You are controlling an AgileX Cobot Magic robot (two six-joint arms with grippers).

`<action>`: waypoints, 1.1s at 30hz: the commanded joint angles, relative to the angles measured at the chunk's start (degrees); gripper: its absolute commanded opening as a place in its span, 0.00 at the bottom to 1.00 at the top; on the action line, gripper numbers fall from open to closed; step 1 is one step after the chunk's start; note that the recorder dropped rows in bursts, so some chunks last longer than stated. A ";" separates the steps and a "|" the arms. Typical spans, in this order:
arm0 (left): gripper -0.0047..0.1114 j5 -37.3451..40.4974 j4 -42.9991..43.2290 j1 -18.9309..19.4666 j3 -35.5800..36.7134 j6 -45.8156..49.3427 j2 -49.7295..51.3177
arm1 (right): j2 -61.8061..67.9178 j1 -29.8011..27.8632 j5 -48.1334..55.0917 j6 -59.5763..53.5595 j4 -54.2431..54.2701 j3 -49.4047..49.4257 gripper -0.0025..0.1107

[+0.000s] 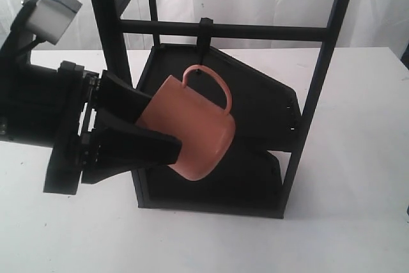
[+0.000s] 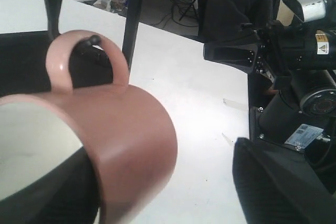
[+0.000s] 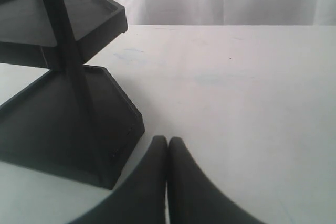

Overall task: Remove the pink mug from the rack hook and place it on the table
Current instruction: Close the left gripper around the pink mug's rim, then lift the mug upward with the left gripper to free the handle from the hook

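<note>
The pink mug (image 1: pixel 198 135) hangs tilted, its loop handle (image 1: pixel 220 87) still over the rack hook (image 1: pixel 202 49); in the left wrist view the hook's tip (image 2: pixel 93 40) pokes through the handle above the mug (image 2: pixel 131 135). My left gripper (image 1: pixel 165 124) is open at the mug's mouth. One finger (image 2: pixel 47 192) reaches inside the cream interior, the other finger (image 2: pixel 278 182) stands well clear of the outer wall. Off to the side my right gripper (image 3: pixel 168 141) is shut on nothing, low over the white table (image 3: pixel 236 77).
The tall black rack (image 1: pixel 255 31) carries two black trays (image 1: pixel 268 97) behind and below the mug, seen again as trays (image 3: pixel 63 114) in the right wrist view. Its uprights (image 1: pixel 319 87) flank the mug. Bare table (image 1: pixel 358 171) lies to the right. The right arm (image 2: pixel 294 51) sits beyond the table edge.
</note>
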 commanded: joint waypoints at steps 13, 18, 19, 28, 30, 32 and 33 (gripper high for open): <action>0.64 2.39 -0.24 -0.10 0.40 0.28 3.86 | -0.30 -0.31 -0.55 0.00 -0.09 0.25 0.02; 0.64 2.35 -1.19 -0.10 0.40 1.29 5.46 | -0.30 -0.31 -0.55 0.00 -0.09 0.25 0.02; 0.64 2.24 -2.00 -0.10 0.40 1.85 5.72 | -0.30 -0.31 -0.55 0.00 -0.09 0.25 0.02; 0.64 2.24 -8.31 -0.10 0.40 6.59 8.22 | -0.30 -0.31 -0.55 0.00 -0.09 0.25 0.02; 0.64 2.39 -8.31 -0.10 0.40 6.59 8.80 | -0.30 -0.31 -0.55 0.00 -0.09 0.25 0.02; 0.64 3.08 -8.31 -0.10 0.40 6.59 9.33 | -0.30 -0.31 -0.55 0.00 -0.09 0.25 0.02; 0.64 3.71 -8.31 -0.10 0.40 6.59 9.42 | -0.30 -0.31 -0.55 0.00 -0.09 0.25 0.02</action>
